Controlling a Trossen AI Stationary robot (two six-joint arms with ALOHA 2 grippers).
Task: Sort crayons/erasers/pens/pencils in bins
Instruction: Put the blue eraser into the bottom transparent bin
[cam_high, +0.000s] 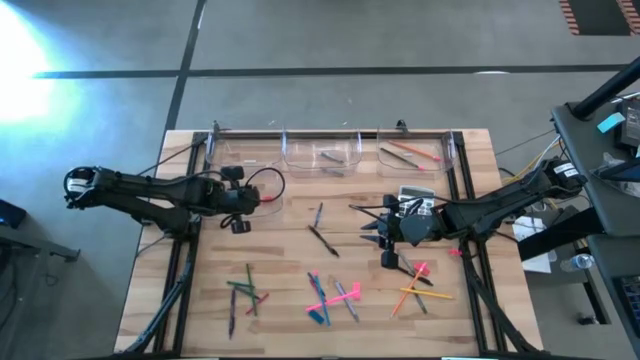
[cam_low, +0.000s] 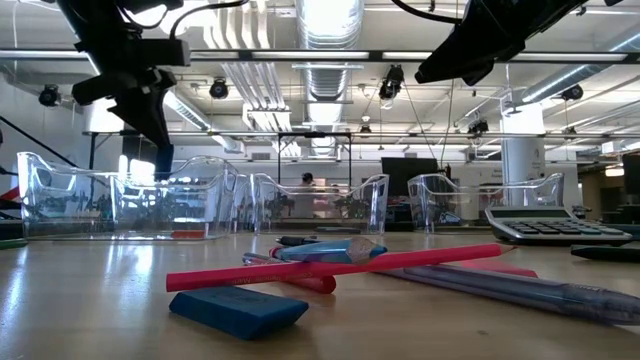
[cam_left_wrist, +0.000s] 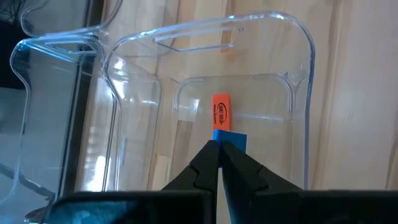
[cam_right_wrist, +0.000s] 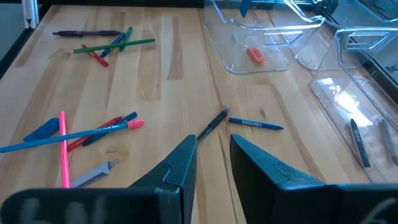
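Observation:
My left gripper hangs shut above the leftmost clear bin without touching it. On that bin's floor lies an orange eraser; the gripper holds a blue piece above it. My right gripper hovers open and empty over the table's middle right, pointing toward a black pen and a blue crayon that lie flat on the wood. Two more bins at the far edge hold a few sticks. A blue eraser lies near the front edge.
Loose sticks lie in three heaps near the front: green and red ones at the left, pink and blue ones in the middle, orange and pink ones at the right. A grey calculator sits by the right arm.

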